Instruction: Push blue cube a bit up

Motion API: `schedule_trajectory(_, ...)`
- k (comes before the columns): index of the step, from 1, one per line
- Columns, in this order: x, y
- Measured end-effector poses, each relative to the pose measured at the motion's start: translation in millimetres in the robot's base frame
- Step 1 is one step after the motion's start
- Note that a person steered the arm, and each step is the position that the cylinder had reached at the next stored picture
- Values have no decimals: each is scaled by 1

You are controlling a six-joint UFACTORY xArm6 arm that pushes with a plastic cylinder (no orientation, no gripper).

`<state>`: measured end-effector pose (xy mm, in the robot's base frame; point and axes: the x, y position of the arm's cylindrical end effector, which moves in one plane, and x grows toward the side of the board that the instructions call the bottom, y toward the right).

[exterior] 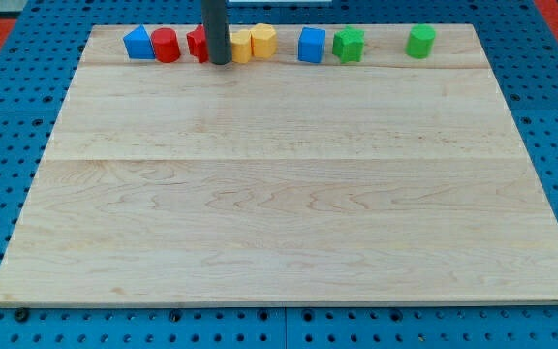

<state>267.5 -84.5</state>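
The blue cube [311, 46] sits near the board's top edge, right of centre in a row of blocks. My tip [220, 62] touches the board at the view's upper left of centre, well to the left of the blue cube, with two yellow blocks between them. The rod hides part of a red block [197, 43] and stands right against a yellow block [241, 45].
Along the top edge, from the view's left: a blue block [139, 43], a red cylinder [166, 45], the partly hidden red block, a yellow block, a yellow hexagonal block [263, 40], the blue cube, a green star-like block [349, 44], a green block [420, 41]. The wooden board [289, 194] lies on a blue pegboard.
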Motion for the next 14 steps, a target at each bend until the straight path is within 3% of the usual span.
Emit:
schedule_trajectory(3, 34, 36)
schedule_trajectory(5, -4, 32)
schedule_trajectory(7, -5, 32)
schedule_trajectory(10, 13, 101)
schedule_trajectory(14, -18, 115)
